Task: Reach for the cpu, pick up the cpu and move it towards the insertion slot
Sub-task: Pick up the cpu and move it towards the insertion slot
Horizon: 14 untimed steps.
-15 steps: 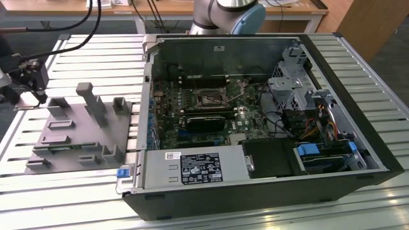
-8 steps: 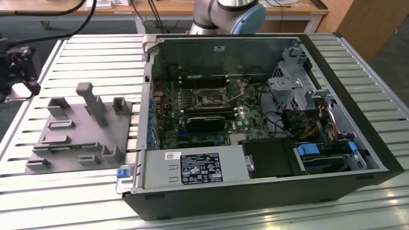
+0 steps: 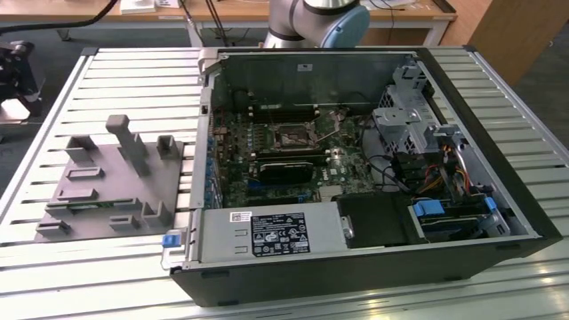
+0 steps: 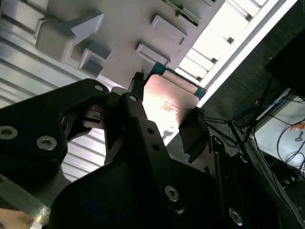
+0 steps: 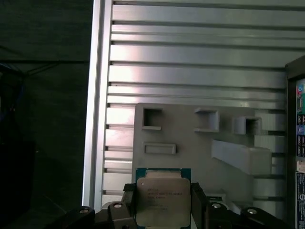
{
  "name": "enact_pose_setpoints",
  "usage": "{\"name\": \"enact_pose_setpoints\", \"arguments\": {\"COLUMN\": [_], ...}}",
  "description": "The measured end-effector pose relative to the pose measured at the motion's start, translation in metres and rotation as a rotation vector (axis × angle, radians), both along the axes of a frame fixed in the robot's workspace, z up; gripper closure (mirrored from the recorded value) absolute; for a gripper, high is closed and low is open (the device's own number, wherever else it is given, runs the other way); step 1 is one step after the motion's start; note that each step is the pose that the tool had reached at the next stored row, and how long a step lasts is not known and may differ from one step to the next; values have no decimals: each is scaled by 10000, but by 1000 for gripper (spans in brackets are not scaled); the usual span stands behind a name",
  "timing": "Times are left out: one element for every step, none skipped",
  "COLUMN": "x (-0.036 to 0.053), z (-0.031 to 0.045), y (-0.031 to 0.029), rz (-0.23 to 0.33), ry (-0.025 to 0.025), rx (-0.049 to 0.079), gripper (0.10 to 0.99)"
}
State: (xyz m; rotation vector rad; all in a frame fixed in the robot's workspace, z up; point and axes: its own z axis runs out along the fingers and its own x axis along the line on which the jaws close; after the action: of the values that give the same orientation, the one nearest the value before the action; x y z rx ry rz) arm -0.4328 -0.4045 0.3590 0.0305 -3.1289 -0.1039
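The gripper (image 5: 163, 207) is clamped on the cpu (image 5: 163, 196), with one black finger (image 5: 129, 202) pressed against each of two opposite edges, as both wrist views show. In the first wrist view the chip lines up with the edge of the grey fixture plate (image 5: 190, 143), just beyond a shallow rectangular recess, though it is held in the air well clear of the plate. The insertion slot (image 3: 294, 137) lies well apart from the plate, inside the open computer case (image 3: 356, 277) to the plate's side on the exterior view's right.
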Motion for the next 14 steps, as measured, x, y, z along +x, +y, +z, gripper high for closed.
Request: {"name": "enact_pose_setpoints", "arguments": {"x": [0,0,0,0,0,0,2,8,19,33,49,66,85,105], "z": [32,62,95,123,141,151,156,159,161,162,162,162,163,162], "y": [0,0,0,0,0,0,0,-1,-1,-2,-3,-4,-4,-5], "rz": [0,0,0,0,0,0,0,1,2,1,1,1,1,0], "ry": [-1,0,0,0,0,0,-2,-2,-2,-1,-1,0,0,-1], "rx": [1,0,1,1,1,1,2,2,3,3,3,3,3,4], "gripper": [545,545,545,545,545,545,545,545,545,545,545,545,545,545]}}
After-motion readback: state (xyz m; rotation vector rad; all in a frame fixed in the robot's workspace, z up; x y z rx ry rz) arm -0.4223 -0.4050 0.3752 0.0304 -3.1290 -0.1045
